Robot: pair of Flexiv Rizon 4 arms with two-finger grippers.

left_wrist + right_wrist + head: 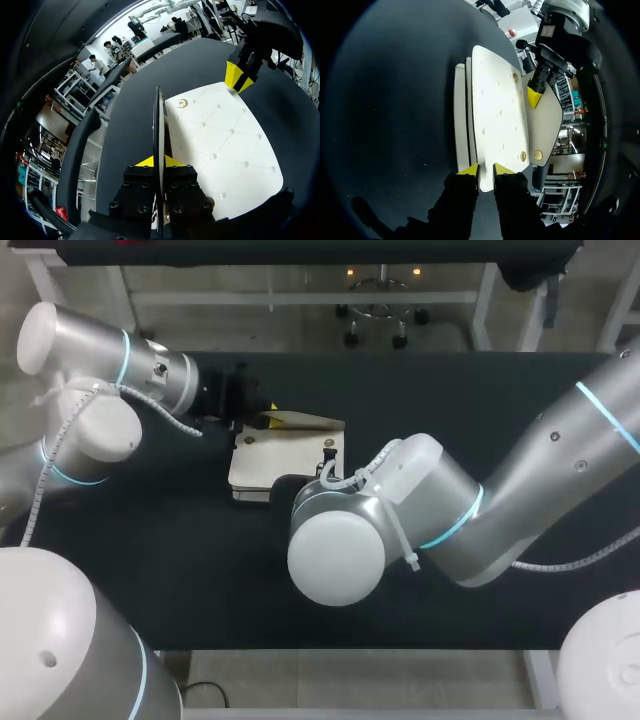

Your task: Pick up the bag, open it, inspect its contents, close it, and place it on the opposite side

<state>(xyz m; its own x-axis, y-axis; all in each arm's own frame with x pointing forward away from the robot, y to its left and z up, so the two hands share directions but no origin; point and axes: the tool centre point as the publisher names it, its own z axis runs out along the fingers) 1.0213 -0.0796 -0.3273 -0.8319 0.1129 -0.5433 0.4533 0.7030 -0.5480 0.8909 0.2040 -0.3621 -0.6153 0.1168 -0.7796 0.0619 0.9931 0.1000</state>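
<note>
Bag (pixel 280 455) flap pinched in left jaws, right jaws part open at body edge.

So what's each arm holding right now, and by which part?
Only the left holds the bag. Left fingers pinch the edge of its lifted flap; right fingers are part open at the edge of its body.

Head view looks down from above; both wrist views sit close, facing each other across the shared bag (pixel 268 462).
</note>
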